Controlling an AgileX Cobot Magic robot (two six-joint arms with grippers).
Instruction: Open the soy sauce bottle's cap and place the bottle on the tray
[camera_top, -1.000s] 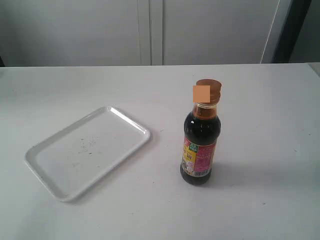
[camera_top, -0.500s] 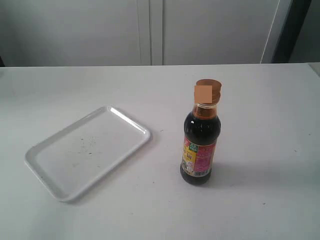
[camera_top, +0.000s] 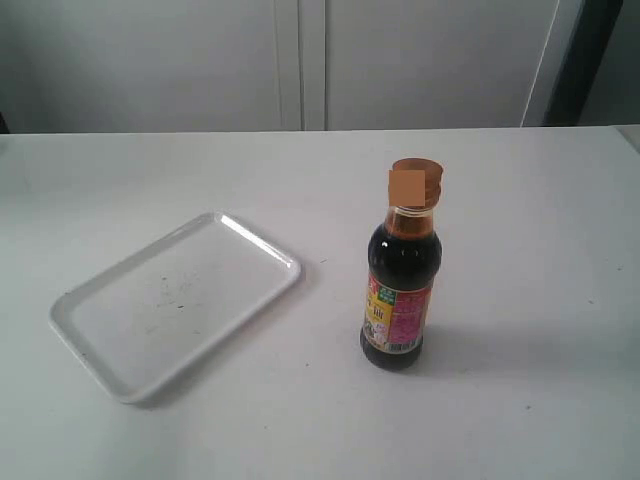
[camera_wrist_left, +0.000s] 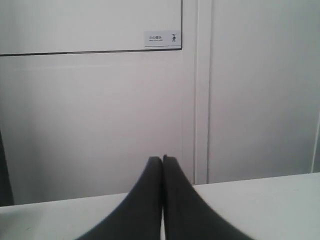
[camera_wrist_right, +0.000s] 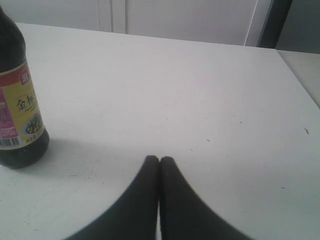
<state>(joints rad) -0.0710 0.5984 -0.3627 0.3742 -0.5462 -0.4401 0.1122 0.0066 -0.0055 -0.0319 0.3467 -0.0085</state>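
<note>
The soy sauce bottle (camera_top: 400, 290) stands upright on the white table, right of centre, with its golden-brown cap (camera_top: 418, 181) down on the neck. Its lower body and label also show in the right wrist view (camera_wrist_right: 19, 105). The white tray (camera_top: 175, 300) lies flat to the bottle's left, with nothing on it. Neither arm appears in the exterior view. My left gripper (camera_wrist_left: 162, 158) is shut with nothing in it, pointing at the cabinet doors. My right gripper (camera_wrist_right: 159, 159) is shut and holds nothing, above the table well away from the bottle.
White cabinet doors (camera_top: 300, 60) run behind the table's far edge. A dark vertical post (camera_top: 580, 60) stands at the back right. The table's right edge (camera_wrist_right: 300, 80) shows in the right wrist view.
</note>
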